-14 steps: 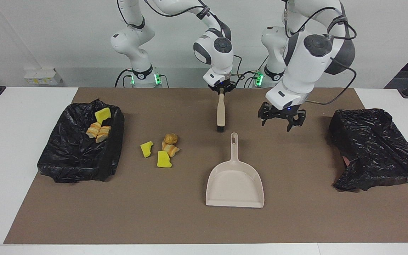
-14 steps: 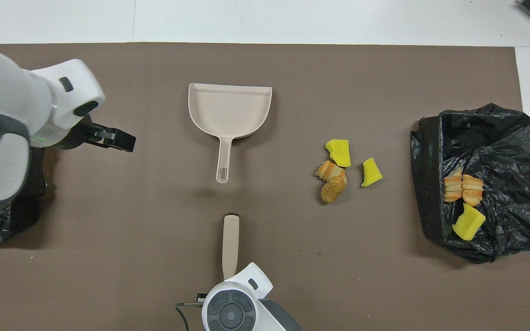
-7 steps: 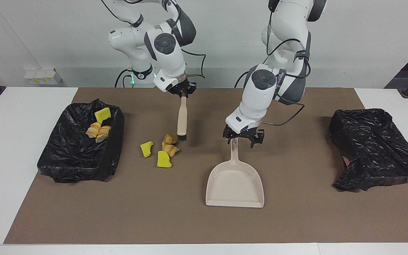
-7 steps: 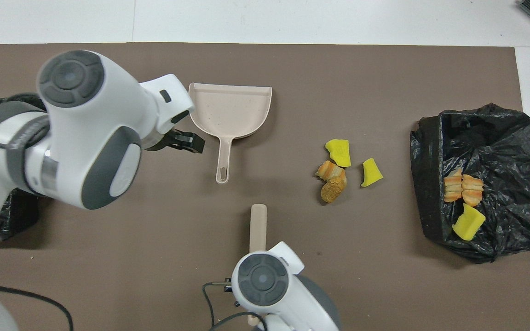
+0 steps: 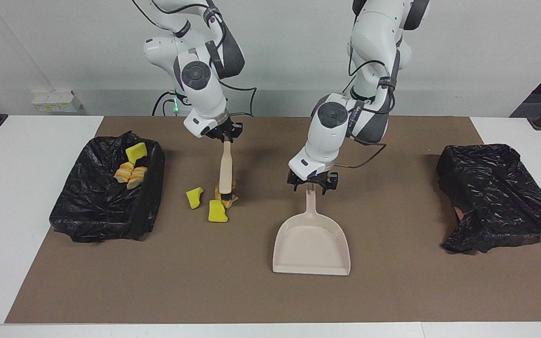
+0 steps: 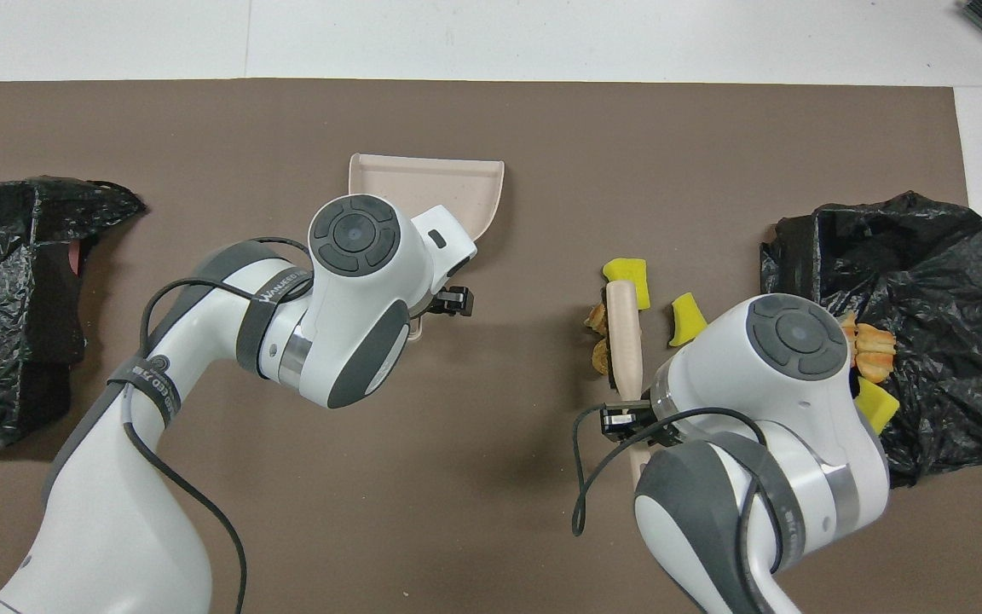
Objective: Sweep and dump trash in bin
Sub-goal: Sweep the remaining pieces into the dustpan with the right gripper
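Observation:
The trash lies loose on the brown mat: two yellow sponge chunks (image 5: 194, 197) (image 5: 217, 211) and tan bread lumps (image 5: 231, 200), partly hidden by the brush. My right gripper (image 5: 225, 137) is shut on the top of the beige brush (image 5: 225, 171), whose dark bristle end rests at the bread lumps. The beige dustpan (image 5: 311, 244) lies flat, handle toward the robots. My left gripper (image 5: 311, 184) is low at the handle's tip, open, with a finger on each side of it. In the overhead view the left arm covers most of the dustpan (image 6: 423, 183).
A bin lined with a black bag (image 5: 106, 206) stands at the right arm's end of the mat, with a yellow chunk (image 5: 136, 152) and bread pieces (image 5: 130, 174) in it. Another black bag (image 5: 496, 197) lies at the left arm's end.
My left gripper swung in from the left arm's end and came down over the dustpan handle. My right gripper carried the brush toward the right arm's end, onto the trash pile.

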Robot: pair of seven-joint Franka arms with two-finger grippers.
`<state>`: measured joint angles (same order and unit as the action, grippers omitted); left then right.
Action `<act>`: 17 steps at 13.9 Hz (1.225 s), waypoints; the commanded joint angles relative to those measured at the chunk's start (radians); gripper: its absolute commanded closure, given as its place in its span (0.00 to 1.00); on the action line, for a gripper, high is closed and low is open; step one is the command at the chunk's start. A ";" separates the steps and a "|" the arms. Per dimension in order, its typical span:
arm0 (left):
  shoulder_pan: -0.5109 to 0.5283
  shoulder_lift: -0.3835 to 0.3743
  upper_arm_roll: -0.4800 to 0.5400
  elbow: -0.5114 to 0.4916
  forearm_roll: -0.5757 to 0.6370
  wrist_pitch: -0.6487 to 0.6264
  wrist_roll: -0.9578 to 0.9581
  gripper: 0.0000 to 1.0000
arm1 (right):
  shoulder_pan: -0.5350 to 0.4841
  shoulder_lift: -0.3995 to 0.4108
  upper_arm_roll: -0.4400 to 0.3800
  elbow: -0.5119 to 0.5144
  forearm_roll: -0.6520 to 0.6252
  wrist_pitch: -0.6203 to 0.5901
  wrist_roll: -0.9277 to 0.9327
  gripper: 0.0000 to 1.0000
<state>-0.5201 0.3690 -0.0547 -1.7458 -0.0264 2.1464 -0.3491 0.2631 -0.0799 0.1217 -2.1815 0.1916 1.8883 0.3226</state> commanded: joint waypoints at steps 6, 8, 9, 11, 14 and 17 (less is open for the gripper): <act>-0.026 -0.030 0.022 -0.038 0.008 0.020 -0.001 1.00 | -0.025 0.002 0.018 -0.012 -0.014 0.026 -0.031 1.00; -0.014 -0.048 0.029 -0.028 0.013 -0.012 0.021 1.00 | -0.025 0.002 0.018 -0.012 -0.014 0.026 -0.033 1.00; 0.004 -0.071 0.029 -0.018 0.014 -0.052 0.072 1.00 | -0.025 0.003 0.016 -0.012 -0.014 0.026 -0.033 1.00; 0.038 -0.102 0.029 0.012 0.013 -0.152 0.216 1.00 | -0.035 0.006 0.016 -0.011 -0.020 0.026 -0.059 1.00; 0.126 -0.145 0.029 0.038 0.010 -0.287 0.529 1.00 | -0.047 0.018 0.016 0.003 -0.064 0.025 -0.066 1.00; 0.164 -0.134 0.030 0.080 0.017 -0.352 0.738 1.00 | -0.054 0.031 0.015 0.020 -0.089 0.020 -0.073 1.00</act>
<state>-0.3672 0.2252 -0.0186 -1.6928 -0.0209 1.8298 0.2915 0.2337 -0.0647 0.1237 -2.1775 0.1289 1.8958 0.2836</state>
